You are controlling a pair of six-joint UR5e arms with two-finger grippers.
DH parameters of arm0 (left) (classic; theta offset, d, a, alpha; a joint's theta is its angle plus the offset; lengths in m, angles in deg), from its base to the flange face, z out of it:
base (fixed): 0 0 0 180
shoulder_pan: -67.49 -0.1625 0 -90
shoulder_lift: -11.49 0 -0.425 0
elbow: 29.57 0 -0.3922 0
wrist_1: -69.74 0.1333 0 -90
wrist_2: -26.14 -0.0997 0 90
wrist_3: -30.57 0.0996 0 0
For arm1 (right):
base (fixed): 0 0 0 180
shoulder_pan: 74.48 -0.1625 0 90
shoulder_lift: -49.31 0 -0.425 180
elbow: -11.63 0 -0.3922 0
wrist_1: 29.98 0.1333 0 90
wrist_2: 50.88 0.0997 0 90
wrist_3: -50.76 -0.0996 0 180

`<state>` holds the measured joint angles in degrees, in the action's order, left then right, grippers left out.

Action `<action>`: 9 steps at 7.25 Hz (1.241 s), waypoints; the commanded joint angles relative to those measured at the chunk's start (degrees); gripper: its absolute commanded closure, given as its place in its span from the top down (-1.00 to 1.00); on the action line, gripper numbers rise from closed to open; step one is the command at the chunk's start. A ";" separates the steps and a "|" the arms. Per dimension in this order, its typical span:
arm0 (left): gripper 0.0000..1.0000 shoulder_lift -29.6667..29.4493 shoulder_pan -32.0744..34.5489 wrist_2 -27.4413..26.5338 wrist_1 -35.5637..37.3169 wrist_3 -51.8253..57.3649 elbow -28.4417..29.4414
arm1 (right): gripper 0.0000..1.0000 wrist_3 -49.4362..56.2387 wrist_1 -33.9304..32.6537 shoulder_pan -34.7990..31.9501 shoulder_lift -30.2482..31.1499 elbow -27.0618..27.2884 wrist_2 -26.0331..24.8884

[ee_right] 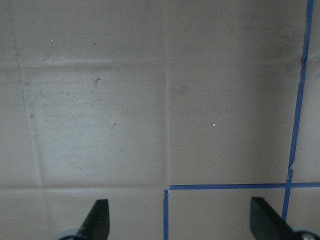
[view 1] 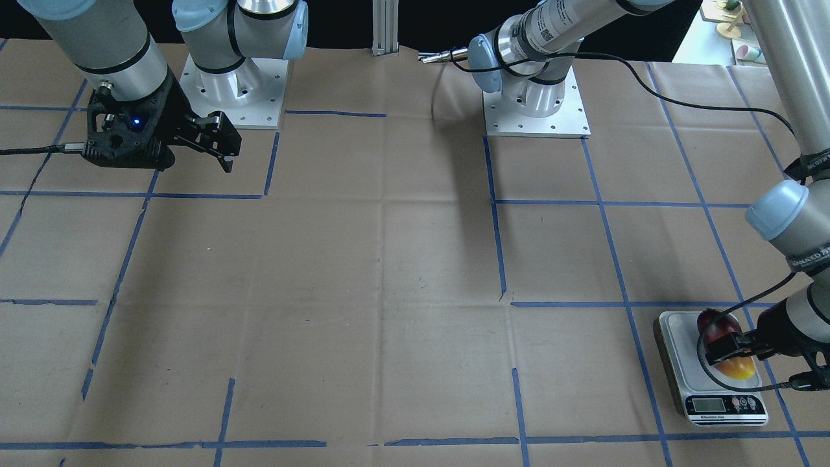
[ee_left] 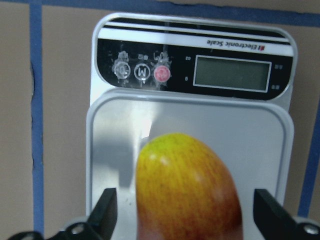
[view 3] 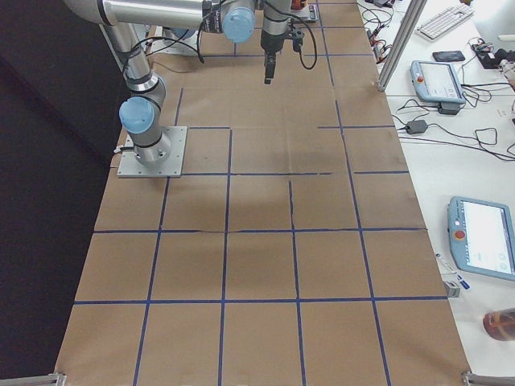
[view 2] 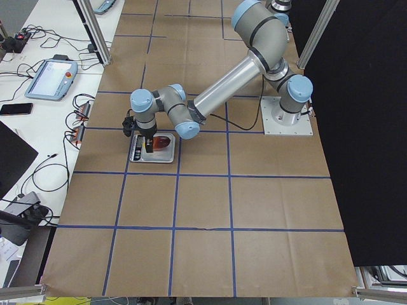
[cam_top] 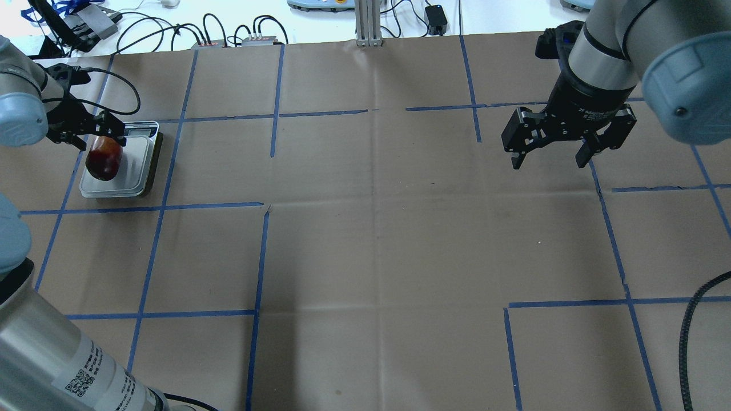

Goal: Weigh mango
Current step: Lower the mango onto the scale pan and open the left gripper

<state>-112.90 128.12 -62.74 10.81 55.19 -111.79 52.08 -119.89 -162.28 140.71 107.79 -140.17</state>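
The mango (ee_left: 187,190), red with a yellow-orange end, lies on the platform of a small digital scale (ee_left: 250,130) at the table's far left (cam_top: 137,165). It also shows in the front view (view 1: 739,370) and the overhead view (cam_top: 103,162). My left gripper (ee_left: 186,210) is open, with one finger on each side of the mango and a gap at both sides. It shows over the scale in the front view too (view 1: 726,350). My right gripper (cam_top: 548,162) is open and empty, above bare table at the far right (view 1: 224,139).
The scale's display (ee_left: 232,74) looks blank. Brown paper with blue tape grid lines (cam_top: 260,257) covers the table. Both arm bases (view 1: 535,110) stand at the robot's side. Cables and tablets lie beyond the table's far edge (cam_top: 228,34).
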 commanded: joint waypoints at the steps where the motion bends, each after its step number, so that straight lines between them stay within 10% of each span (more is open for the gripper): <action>1: 0.99 4.65 0.27 -0.23 -9.82 -0.10 4.67 | 1.00 0.00 0.00 0.00 0.00 0.00 0.00; 9: 0.99 24.89 19.30 -0.50 -36.09 -27.04 4.61 | 1.00 0.00 0.00 0.00 0.00 0.00 0.00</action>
<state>-89.11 142.74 -63.33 -24.22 33.31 -106.83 52.08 -119.89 -162.29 140.72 107.79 -140.17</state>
